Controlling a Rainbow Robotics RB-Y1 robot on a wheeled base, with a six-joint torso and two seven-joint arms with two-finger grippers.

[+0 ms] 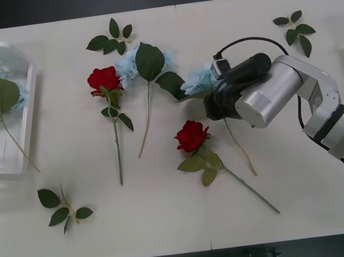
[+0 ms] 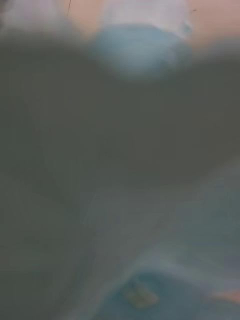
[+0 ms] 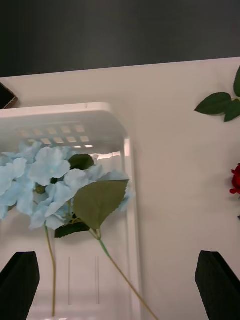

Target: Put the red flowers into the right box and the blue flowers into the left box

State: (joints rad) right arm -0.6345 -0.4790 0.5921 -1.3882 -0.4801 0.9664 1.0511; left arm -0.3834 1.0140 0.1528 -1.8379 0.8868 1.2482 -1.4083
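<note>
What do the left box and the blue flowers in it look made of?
The left box looks like glossy white moulded plastic: rounded rim, rows of small slots. The blue flowers seem to be fabric, matte petals with a flat, evenly coloured leaf, though I can't be sure.

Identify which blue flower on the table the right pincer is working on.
The blue flower at the right pincer, rightmost of the two on the table. The other blue flower lies apart, beside a red rose.
</note>
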